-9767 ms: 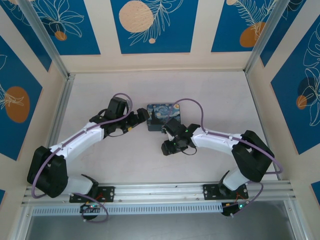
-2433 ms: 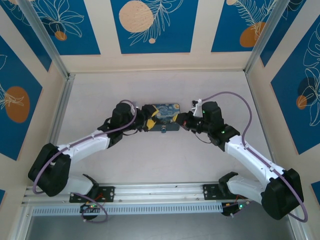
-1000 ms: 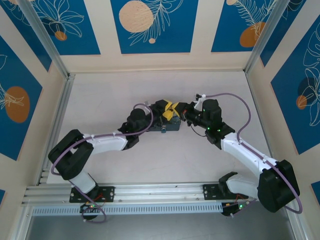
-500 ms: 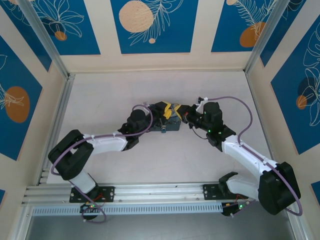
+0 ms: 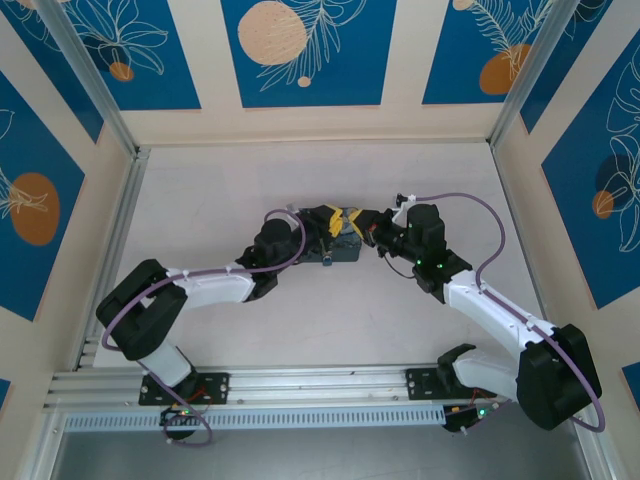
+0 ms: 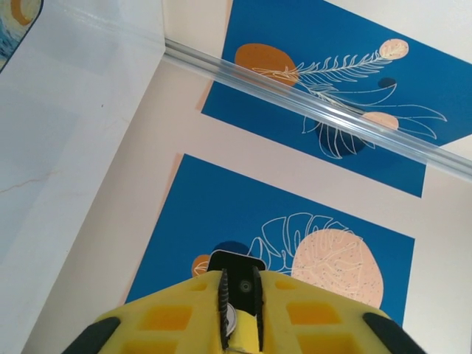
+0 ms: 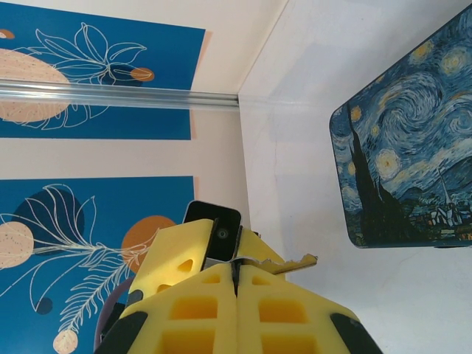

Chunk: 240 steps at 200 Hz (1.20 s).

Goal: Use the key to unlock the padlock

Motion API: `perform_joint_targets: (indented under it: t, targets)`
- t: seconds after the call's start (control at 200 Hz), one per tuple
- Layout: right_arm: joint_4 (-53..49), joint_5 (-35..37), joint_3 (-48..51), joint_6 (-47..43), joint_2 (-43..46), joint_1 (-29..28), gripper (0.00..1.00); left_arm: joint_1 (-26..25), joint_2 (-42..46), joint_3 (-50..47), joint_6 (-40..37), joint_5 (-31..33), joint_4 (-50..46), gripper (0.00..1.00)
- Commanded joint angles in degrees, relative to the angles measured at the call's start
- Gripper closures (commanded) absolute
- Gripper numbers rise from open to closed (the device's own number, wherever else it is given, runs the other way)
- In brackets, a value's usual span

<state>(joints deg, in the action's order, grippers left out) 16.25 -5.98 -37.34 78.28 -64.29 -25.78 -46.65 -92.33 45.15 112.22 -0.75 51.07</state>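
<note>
The square night-sky tin (image 5: pixel 346 250) sits mid-table. A tiny bluish thing at its near edge looks like the padlock (image 5: pixel 327 258). My left gripper (image 5: pixel 337 222) lies over the tin's far half. In the left wrist view its yellow fingers (image 6: pixel 237 279) stand a narrow gap apart. A small silvery round piece and a yellow bit sit deep in that gap; I cannot tell whether they are gripped. My right gripper (image 5: pixel 369 229) is just right of the tin. It is shut (image 7: pixel 236 271) on the key (image 7: pixel 292 262), whose toothed blade sticks out toward the tin (image 7: pixel 405 140).
Blue-and-cream panelled walls close in the table on three sides, with aluminium posts (image 5: pixel 520 70) at the back corners. A rail (image 5: pixel 320 385) runs along the near edge by the arm bases. One corner of the tin (image 6: pixel 11 18) shows at the left wrist view's top left.
Over the last second the left gripper's fingers have closed to a narrow gap above the tin. The right gripper with the key has shifted slightly. The tin has stayed put.
</note>
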Motion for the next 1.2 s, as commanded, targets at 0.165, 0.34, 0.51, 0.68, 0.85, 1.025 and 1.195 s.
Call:
perform_joint_targets:
  t: [0.165, 0.34, 0.51, 0.68, 0.85, 1.025, 1.195]
  targets:
    - [0.6, 0.6, 0.8, 0.6, 1.1, 0.2, 1.00, -1.0, 1.6, 0.0, -1.1, 0.8, -1.4, 0.92]
    - [0.5, 0.2, 0.7, 0.3, 1.2, 0.3, 1.00, -1.1, 2.0, 0.1, -2.5, 0.8, -2.5, 1.00]
    - [-4.0, 0.8, 0.1, -2.0, 3.4, 0.9, 0.61, -0.8, 3.7, -0.2, -8.6, 0.3, -6.4, 1.00]
    - [-9.7, 0.5, 1.9, -3.1, 9.7, 5.0, 0.38, 0.2, 6.4, -1.6, -19.0, -0.8, -10.0, 1.00]
    - [-11.9, -5.6, 2.9, -5.5, 13.1, 9.4, 0.38, 2.3, 9.0, -0.5, -32.1, -5.3, -14.5, 1.00]
    - [-8.4, -16.9, 0.5, -11.0, 9.7, 11.3, 0.39, 3.6, 10.8, 4.5, -48.8, -12.5, -20.0, 1.00]
    - [-3.7, -23.5, -1.8, -14.4, 5.5, 10.6, 0.43, 3.8, 12.0, 7.8, -59.2, -15.7, -23.0, 1.00]
